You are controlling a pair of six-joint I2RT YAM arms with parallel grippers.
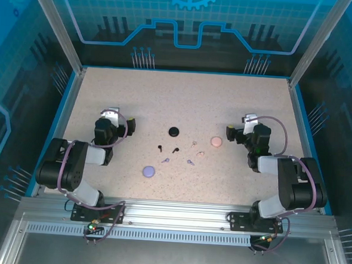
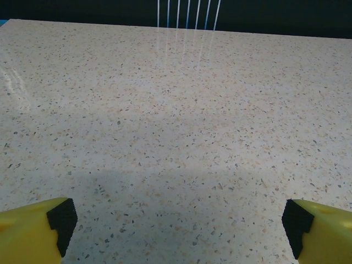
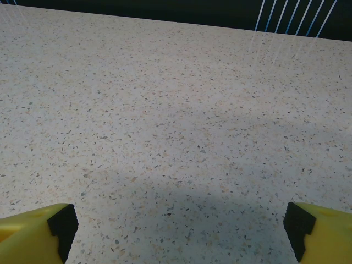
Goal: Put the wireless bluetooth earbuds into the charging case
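left pincer (image 2: 179, 226) gapes; overhead view catches earbuds (image 1: 175, 150).

Black-and-grey arms (image 1: 72, 169), lilac cables (image 1: 285, 138) — yellow fingers (image 2: 27, 234) tipped with black pads (image 2: 62, 223).

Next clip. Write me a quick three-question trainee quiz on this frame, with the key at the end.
1. True or false: the left tool and the right tool both stand open, holding nothing.
2. Which round case lies closest to the near edge of the table? A. black B. pink C. lavender
3. How many earbuds lie loose on the table?
Key: 1 true; 2 C, the lavender case; 3 six.
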